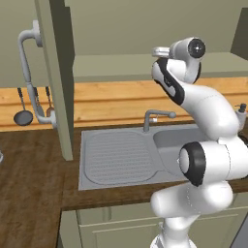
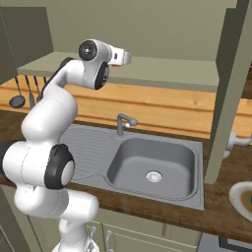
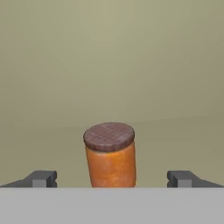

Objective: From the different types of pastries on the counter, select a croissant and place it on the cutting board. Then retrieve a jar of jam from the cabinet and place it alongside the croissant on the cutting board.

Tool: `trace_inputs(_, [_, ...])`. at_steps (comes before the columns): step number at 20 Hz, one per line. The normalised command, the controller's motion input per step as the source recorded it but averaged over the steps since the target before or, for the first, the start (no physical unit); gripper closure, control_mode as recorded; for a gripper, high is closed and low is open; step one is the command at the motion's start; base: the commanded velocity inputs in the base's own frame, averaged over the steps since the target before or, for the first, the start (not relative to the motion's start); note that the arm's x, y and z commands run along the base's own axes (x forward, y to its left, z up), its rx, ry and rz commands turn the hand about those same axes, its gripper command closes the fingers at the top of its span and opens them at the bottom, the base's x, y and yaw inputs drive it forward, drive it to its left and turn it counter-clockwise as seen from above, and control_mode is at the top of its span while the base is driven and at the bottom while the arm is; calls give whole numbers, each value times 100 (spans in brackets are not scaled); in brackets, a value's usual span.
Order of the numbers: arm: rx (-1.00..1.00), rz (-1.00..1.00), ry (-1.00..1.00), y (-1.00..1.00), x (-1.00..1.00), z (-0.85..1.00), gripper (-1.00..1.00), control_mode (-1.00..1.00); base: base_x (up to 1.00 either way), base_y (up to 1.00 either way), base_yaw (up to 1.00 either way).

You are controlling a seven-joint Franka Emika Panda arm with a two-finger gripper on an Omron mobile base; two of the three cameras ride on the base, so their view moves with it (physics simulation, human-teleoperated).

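The jar of jam, squat and orange-red with a brownish lid, stands upright on the olive-grey cabinet shelf. My gripper is open, and the jar sits between its two fingertips, touching neither. The base views show my hand reaching into the open cabinet above the sink; there the jar is hidden. The cabinet door stands swung open at the left, with its curved grey handle. The croissant, the cupcake and the cutting board are out of view.
Below the arm, a grey steel sink with a faucet is set into the dark wood counter. Utensils hang at the left. A second open door stands at the right, near a plate.
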Motion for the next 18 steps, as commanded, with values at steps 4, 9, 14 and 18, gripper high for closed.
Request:
trace_inputs(4, [0, 0, 0, 0, 25, -18, -100, -100, 0, 0, 0])
trace_inputs(9, [0, 0, 0, 0, 22, -13, -100, -100, 0, 0, 0])
trace_inputs(14, [0, 0, 0, 0, 30, -4, -100, -100, 0, 0, 0])
trace_inputs(18, [0, 0, 0, 0, 23, 0, -100, -100, 0, 0, 0])
